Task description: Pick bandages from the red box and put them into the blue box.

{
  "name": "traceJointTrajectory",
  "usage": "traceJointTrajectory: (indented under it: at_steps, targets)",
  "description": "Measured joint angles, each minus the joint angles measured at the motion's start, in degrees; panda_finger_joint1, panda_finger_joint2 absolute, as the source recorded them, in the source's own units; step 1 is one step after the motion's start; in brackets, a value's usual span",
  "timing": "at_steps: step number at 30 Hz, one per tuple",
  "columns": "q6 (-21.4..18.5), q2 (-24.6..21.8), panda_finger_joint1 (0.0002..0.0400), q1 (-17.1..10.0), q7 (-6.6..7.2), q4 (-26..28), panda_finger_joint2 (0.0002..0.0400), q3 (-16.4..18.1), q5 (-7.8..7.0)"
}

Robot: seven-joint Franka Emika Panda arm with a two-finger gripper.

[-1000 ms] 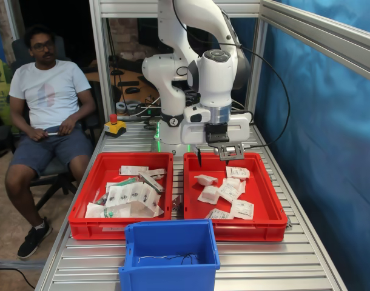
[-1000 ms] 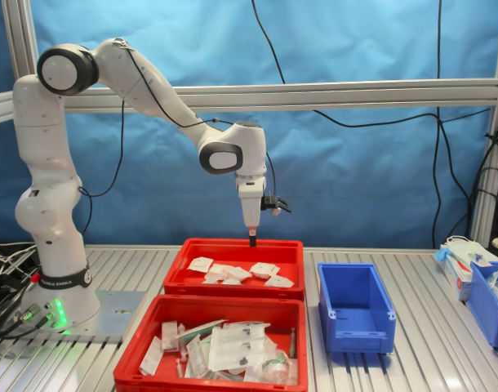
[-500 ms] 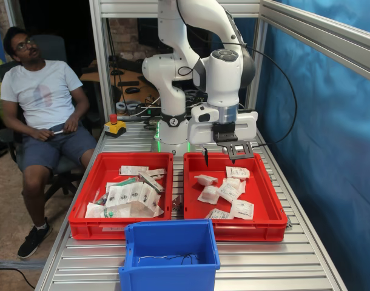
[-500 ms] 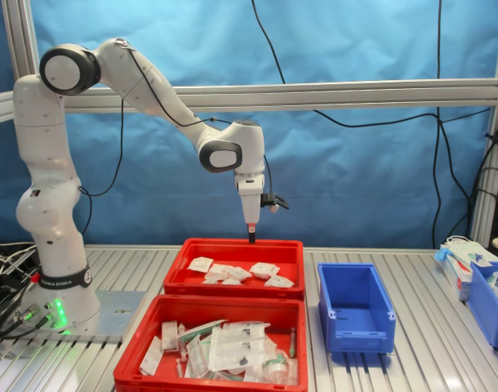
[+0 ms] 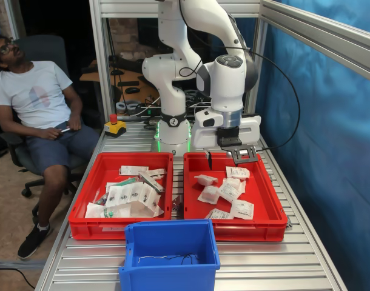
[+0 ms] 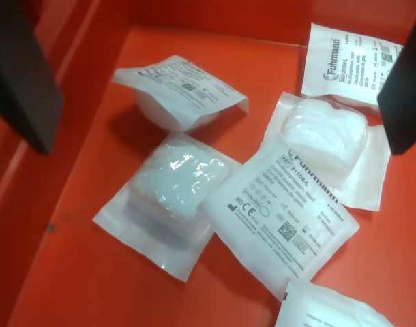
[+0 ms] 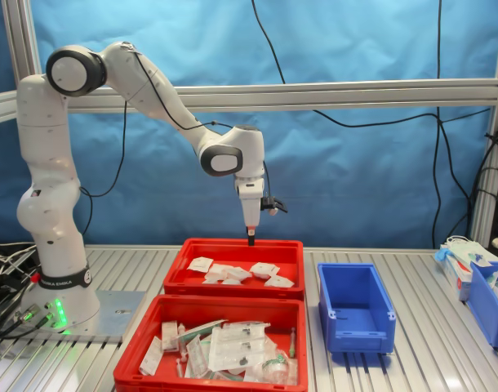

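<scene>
Blue-curtained slatted table [image 5: 294, 260]; hand [image 5: 224, 159] spread empty above red box [image 5: 267, 200].

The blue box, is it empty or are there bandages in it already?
No bandages: the blue box shows only thin dark wire on its floor.

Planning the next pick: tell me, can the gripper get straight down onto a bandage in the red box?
Probably yes: the gripper hangs open above the red box, with nothing between it and the bandages.
</scene>
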Motion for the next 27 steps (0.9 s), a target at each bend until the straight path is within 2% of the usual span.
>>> traceJointTrajectory:
  at_steps: [6, 17, 27]
  targets:
    - [0.16, 0.60, 0.0400, 0.02, 0.00, 0.00, 0.0400, 0.00, 0.00]
    - [4.13, 4.94, 0.0400, 0.22, 0.00, 0.00, 0.0400, -0.96, 0.00]
    - [6.70, 6.83, 0.0400, 0.22, 0.00, -0.09, 0.0400, -2.75, 0.00]
